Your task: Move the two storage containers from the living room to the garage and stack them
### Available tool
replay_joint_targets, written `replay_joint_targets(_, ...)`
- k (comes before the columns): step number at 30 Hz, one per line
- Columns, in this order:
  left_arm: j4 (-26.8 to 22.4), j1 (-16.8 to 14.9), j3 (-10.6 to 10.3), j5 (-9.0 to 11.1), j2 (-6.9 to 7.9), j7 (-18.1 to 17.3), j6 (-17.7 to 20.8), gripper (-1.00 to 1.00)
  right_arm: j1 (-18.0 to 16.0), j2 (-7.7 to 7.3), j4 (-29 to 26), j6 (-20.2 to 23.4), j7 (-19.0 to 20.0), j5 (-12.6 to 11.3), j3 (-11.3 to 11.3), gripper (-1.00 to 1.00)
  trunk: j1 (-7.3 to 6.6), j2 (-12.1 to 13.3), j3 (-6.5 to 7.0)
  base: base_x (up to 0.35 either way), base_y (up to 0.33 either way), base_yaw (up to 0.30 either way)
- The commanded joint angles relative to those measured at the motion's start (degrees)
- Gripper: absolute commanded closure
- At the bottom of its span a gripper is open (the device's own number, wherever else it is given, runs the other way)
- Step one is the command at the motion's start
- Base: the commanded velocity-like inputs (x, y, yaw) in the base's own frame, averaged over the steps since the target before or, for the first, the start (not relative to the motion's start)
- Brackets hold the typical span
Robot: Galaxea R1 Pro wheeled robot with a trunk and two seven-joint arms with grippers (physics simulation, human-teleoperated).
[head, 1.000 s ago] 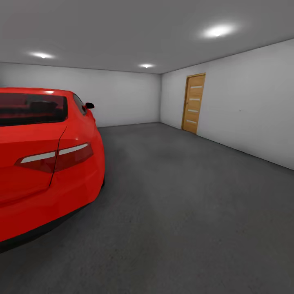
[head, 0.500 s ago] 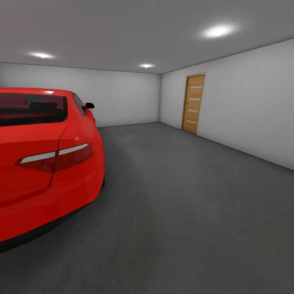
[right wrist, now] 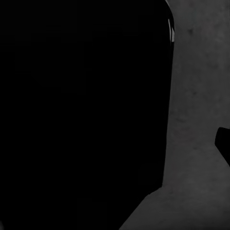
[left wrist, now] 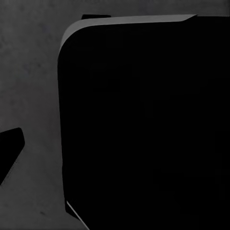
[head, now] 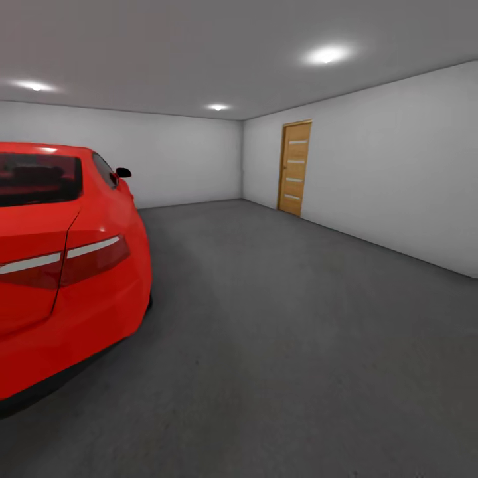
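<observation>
1. The head camera is looking across the garage point(head: 199, 153): pale grey walls, ceiling lights point(head: 325, 55) glowing overhead, and a big stretch of dark grey floor point(head: 285, 345) running from the near edge to the far wall.
2. A red car point(head: 66, 265) is sitting along the left edge of the floor, tail end nearest the camera, with its rear window and tail light facing us.
3. A wooden door point(head: 293, 168) is standing in the right-hand wall, close to the far corner.
4. The left wrist camera is staring at a big black rounded shape point(left wrist: 143, 124) with rough grey floor showing beside it. Can't tell what the shape is.
5. Same deal on the right wrist camera: a large black shape point(right wrist: 81, 110) with a strip of grey floor next to it.
6. Jaws on either arm: honestly can't tell whether they're apart or together.
7. As for the orange-red boxes, I can't pick them out anywhere, so no idea where they're sitting.
</observation>
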Motion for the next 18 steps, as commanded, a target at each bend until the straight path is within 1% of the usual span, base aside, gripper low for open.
replay_joint_targets(1, 0.02, -0.01, 0.07, 0.06, 0.0, 0.0, -0.17, -1.0, -0.02, 0.01, 0.0, -0.03, 0.01, -0.05, -0.04, -1.0, 0.0, -0.02, -0.04, 0.0, 0.0, -0.241)
replay_joint_targets(10, 0.01, -0.01, 0.07, 0.06, 0.0, 0.0, -0.16, -1.0, -0.02, 0.01, 0.0, -0.03, 0.04, -0.03, 0.1, -1.0, 0.0, -0.02, -0.04, 0.0, 0.0, -0.231)
replay_joint_targets(13, 0.01, -0.01, 0.07, 0.06, -0.05, 0.0, -0.17, -1.0, -0.02, -0.01, 0.0, -0.03, 0.04, -0.01, 0.14, -1.0, 0.0, -0.02, -0.04, 0.0, 0.0, -0.094)
replay_joint_targets(18, 0.01, -0.01, 0.05, 0.06, -0.05, 0.0, -0.12, -1.0, -0.02, -0.07, 0.0, -0.03, 0.04, 0.0, 0.17, -1.0, 0.0, -0.02, -0.04, 0.021, 0.0, -0.03)
